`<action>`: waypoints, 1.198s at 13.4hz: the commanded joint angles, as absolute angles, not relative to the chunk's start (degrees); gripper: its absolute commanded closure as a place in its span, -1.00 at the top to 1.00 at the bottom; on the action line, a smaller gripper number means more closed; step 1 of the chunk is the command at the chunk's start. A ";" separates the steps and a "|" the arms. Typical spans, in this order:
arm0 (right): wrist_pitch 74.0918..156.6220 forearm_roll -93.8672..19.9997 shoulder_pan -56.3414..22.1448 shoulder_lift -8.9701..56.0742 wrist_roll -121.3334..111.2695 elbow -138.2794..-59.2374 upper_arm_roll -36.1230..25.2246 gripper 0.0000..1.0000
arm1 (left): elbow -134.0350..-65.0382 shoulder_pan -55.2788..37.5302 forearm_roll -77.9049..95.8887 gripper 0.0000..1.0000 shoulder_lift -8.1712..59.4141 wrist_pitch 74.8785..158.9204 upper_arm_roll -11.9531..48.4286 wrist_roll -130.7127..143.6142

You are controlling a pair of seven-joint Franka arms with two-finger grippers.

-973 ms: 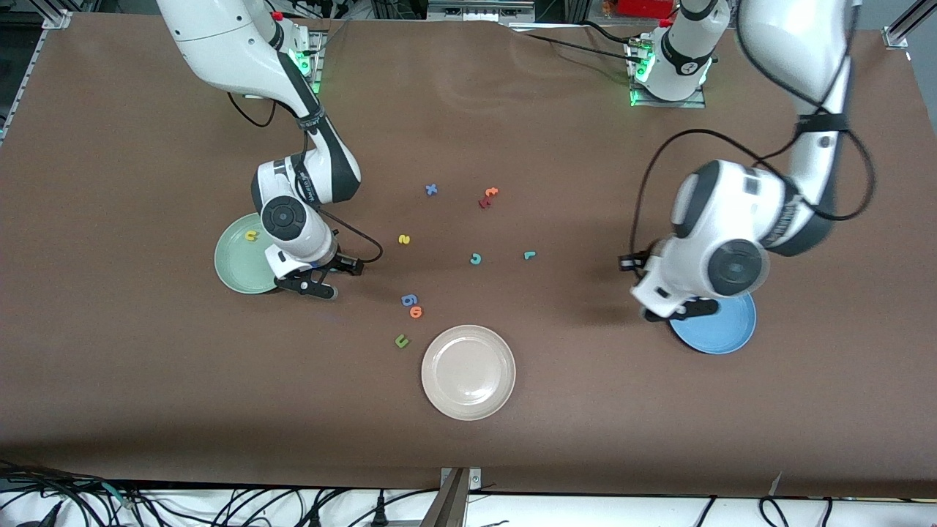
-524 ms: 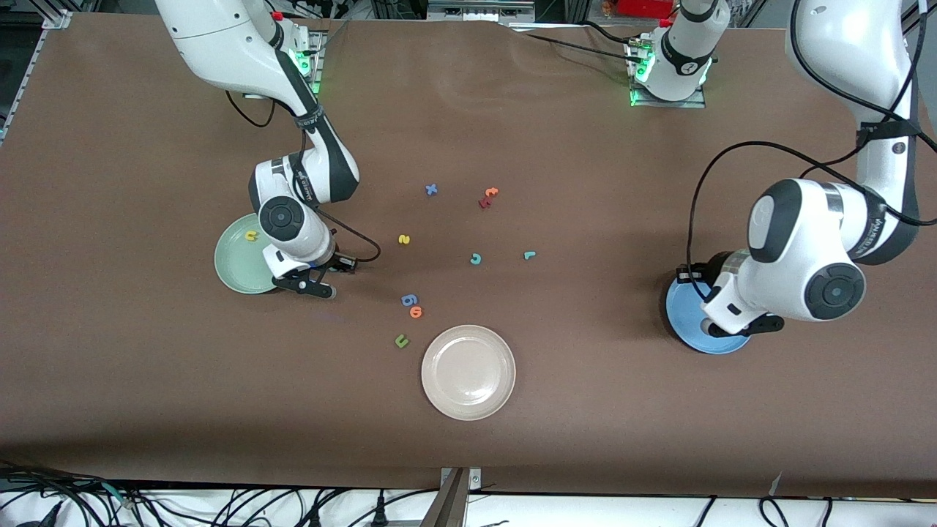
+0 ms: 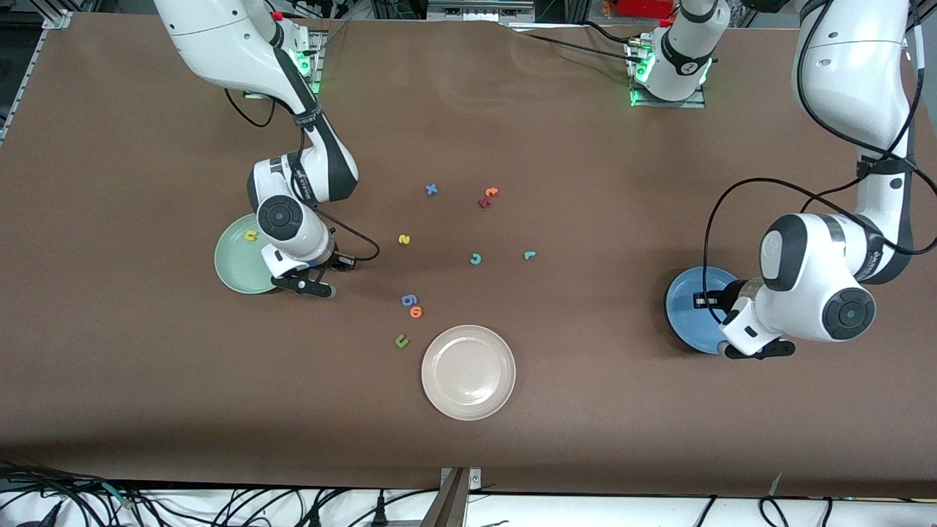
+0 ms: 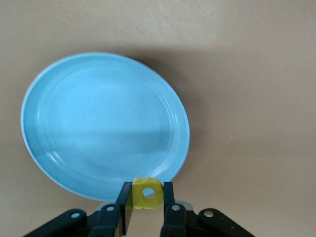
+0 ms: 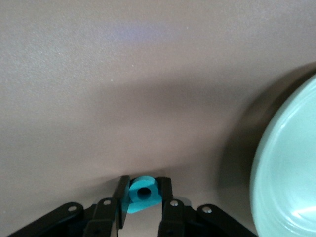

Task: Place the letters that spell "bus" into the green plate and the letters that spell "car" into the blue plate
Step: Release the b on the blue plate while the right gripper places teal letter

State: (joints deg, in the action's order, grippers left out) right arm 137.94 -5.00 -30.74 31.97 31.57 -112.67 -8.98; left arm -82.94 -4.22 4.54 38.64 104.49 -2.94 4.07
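Right claw [image 5: 143, 200] pinching teal "b" [image 5: 143, 192] low over the counter [image 3: 585, 439], just beside green plate [image 3: 238, 267] holding yellow "u" [image 3: 252, 236]. Yellow "s" [image 3: 404, 239], teal "c" [image 3: 476, 258] and teal "r" [image 3: 530, 255] loose mid-counter. Left claw [image 4: 147, 205] pinching yellow "a" [image 4: 146, 192] over the rim of blue plate [image 3: 688, 307], near the left arm's end.
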 commanded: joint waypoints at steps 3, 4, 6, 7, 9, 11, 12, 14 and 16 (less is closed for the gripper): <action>128.36 -5.80 -30.76 27.26 27.96 -111.72 -12.12 -0.60 | -85.60 -3.52 2.37 -0.60 38.94 109.86 -2.46 3.08; 124.84 -5.80 -30.76 26.46 26.47 -110.58 -13.35 -0.60 | -85.87 -3.17 2.37 -0.59 38.94 110.04 -2.37 3.16; 118.77 -5.80 -30.76 25.23 21.82 -108.81 -16.77 -0.60 | -85.87 -1.85 2.37 -0.58 38.94 110.39 -2.37 3.08; 117.44 -5.80 -30.67 24.62 18.66 -108.98 -18.53 -0.60 | -85.87 -1.85 2.37 -0.54 39.02 110.74 -2.37 3.08; 116.72 -5.89 -30.59 24.61 13.29 -110.12 -21.17 -0.60 | -85.69 -1.67 2.46 0.99 38.94 110.39 -2.29 2.90; 118.64 -5.98 -30.06 24.78 11.35 -113.19 -21.62 -0.60 | -85.69 -1.41 2.81 1.00 38.67 110.39 -2.37 2.90; 120.22 -5.98 -29.80 24.96 10.90 -115.03 -21.53 -0.59 | -85.69 -1.32 2.81 1.00 38.58 110.39 -2.37 2.90; 122.95 -6.06 -29.71 25.14 10.55 -118.20 -21.53 -0.57 | -85.78 -1.32 2.46 1.00 37.19 109.96 -2.37 3.51; 124.54 -6.06 -29.53 25.92 10.46 -119.79 -21.53 -0.53 | -85.87 0.25 2.81 1.00 34.56 107.59 -2.29 2.73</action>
